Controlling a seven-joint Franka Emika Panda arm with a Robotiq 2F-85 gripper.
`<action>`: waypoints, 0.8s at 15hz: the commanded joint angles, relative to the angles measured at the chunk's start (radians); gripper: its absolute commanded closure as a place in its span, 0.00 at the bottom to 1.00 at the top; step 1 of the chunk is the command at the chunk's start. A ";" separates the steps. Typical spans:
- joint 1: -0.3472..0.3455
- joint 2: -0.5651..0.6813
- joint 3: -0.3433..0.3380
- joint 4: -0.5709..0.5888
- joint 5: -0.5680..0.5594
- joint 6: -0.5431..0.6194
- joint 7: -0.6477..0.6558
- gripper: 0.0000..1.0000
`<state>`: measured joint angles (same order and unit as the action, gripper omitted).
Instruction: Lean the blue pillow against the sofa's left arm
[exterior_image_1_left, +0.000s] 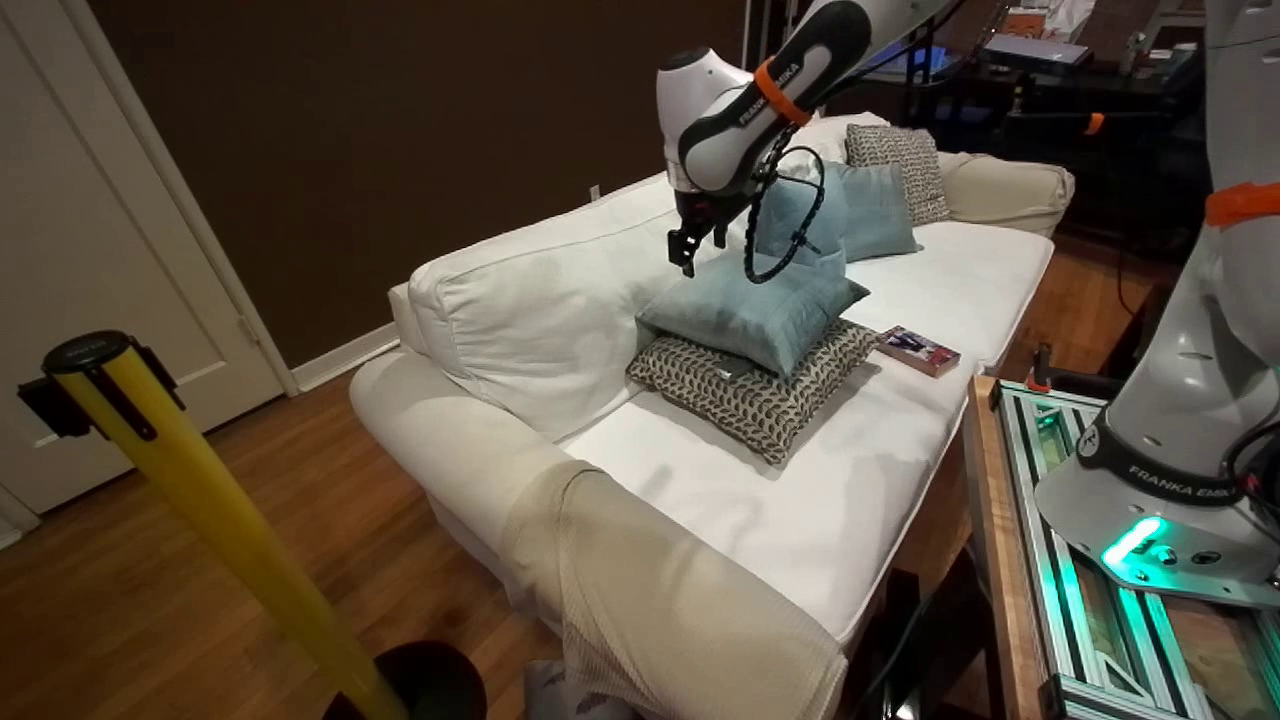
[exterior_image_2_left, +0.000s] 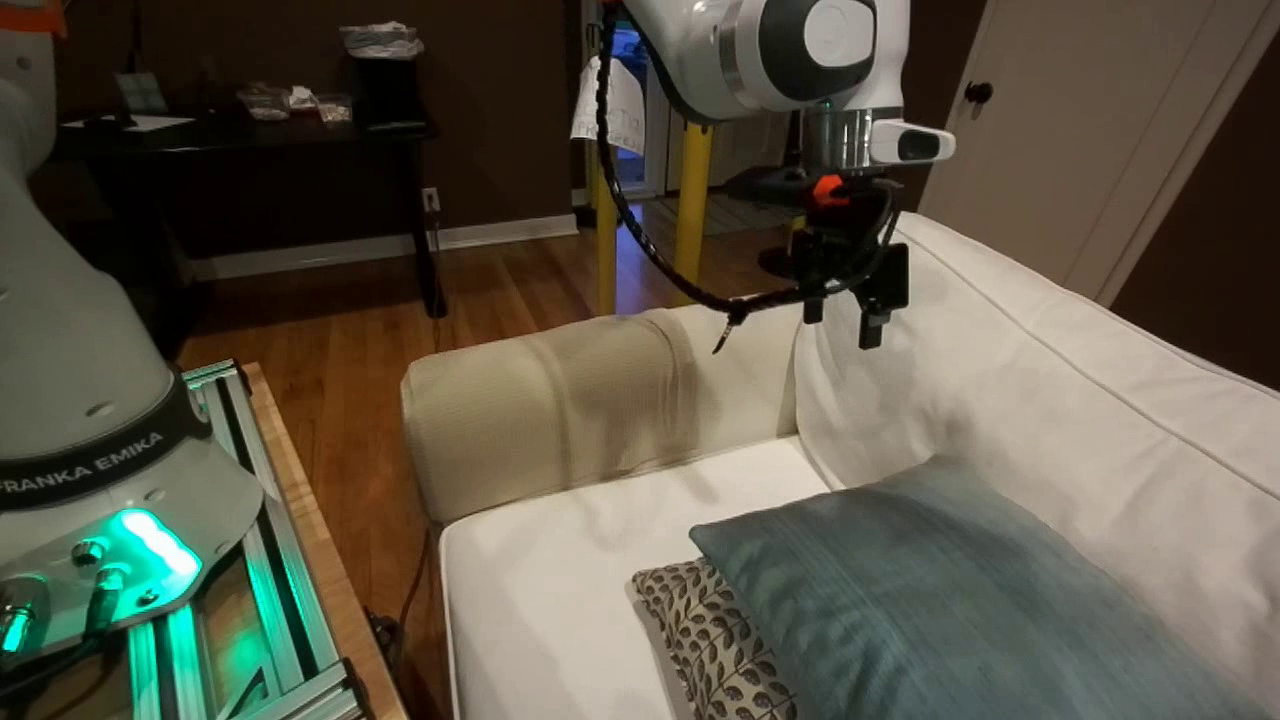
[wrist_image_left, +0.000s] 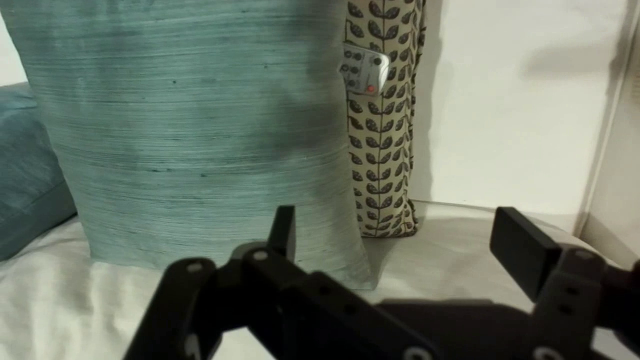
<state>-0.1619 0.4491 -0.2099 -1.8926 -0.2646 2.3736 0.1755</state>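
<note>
Gripper (wrist_image_left: 400, 241): stood spread, holding nothing.
Blue pillow (exterior_image_1_left: 742, 315): lay atop the leaf pillow (exterior_image_1_left: 770, 412).
Remote (wrist_image_left: 363, 71): showed between (loose, I judged); too deep a pinch risked dragging it and the leaf pillow.

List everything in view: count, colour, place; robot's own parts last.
Sofa: one, cream, in both exterior views
Sofa's left arm: one, beige, at one end
Blue pillow: one, grey-blue, atop a patterned pillow
Patterned pillows: two, beige and dark, one under the blue pillow, one farther along
More blue pillows: at least one, light blue, farther along
Remote: one, grey, partly under the blue pillow
Book or box: one, multicoloured, on the sofa
Posts: at least two, yellow, beyond the sofa
Door: at least one, white, background
Floor: one, brown wood, around the sofa
Desk: at least one, black, background
Blurred clutter: several, mixed, background
Bench: one, wood and metal, beside the sofa
Robot arm: one, white, over the sofa
Gripper: one, black, open, above the sofa
</note>
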 joint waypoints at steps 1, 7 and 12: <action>-0.029 0.112 -0.026 0.064 0.007 0.066 -0.037 0.00; -0.055 0.147 -0.032 0.068 0.060 0.086 -0.069 0.00; -0.061 0.161 -0.029 0.083 0.071 0.085 -0.074 0.00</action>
<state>-0.2333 0.6071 -0.2267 -1.8125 -0.2057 2.4604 0.1100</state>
